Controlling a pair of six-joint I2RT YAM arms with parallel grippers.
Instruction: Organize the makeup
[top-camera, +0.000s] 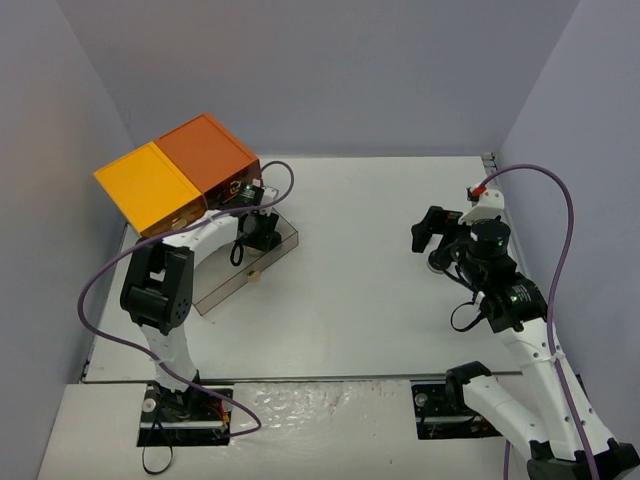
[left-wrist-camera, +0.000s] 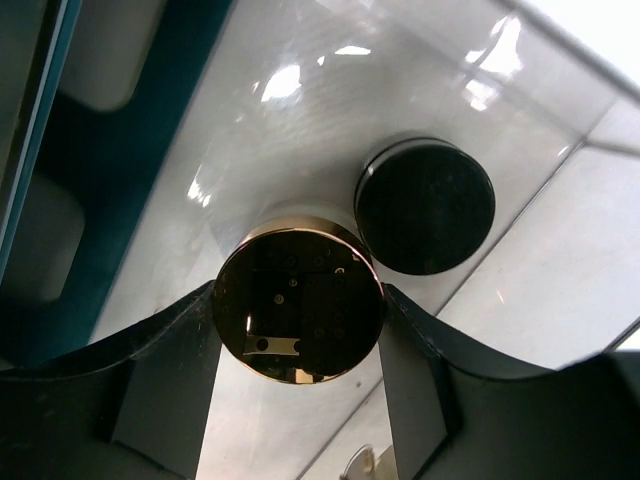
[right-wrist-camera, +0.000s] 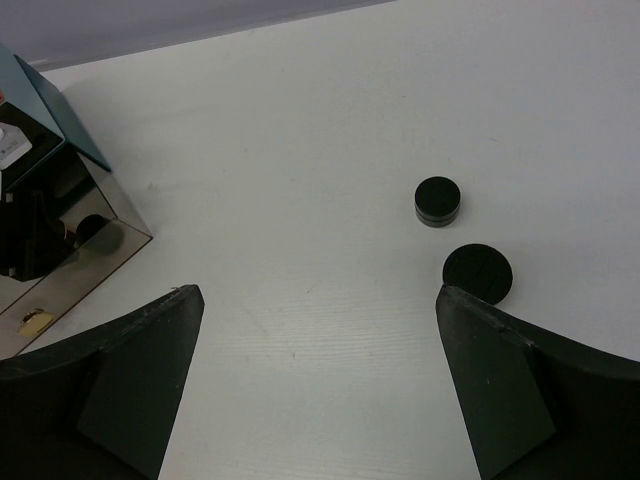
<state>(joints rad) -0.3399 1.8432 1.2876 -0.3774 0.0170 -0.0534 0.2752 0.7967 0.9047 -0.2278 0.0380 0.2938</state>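
In the left wrist view my left gripper (left-wrist-camera: 300, 296) is shut on a gold-lidded jar (left-wrist-camera: 298, 302), with a finger pressed against each side of it. The jar is down inside the clear drawer (left-wrist-camera: 300, 110), right beside a round black compact (left-wrist-camera: 424, 206) that lies on the drawer floor. From above, the left gripper (top-camera: 262, 230) hangs over the pulled-out drawer (top-camera: 235, 275). My right gripper (right-wrist-camera: 317, 295) stands open over bare table with nothing between its fingers. Two round black compacts (right-wrist-camera: 437, 201) (right-wrist-camera: 478, 273) lie on the table just ahead of its right finger.
The dark green cabinet (top-camera: 180, 170) with its orange and yellow top stands at the far left, and its drawer juts out toward the table's middle. The right wrist view catches the drawer (right-wrist-camera: 60, 260) at its left edge. Grey walls close in the table on three sides.
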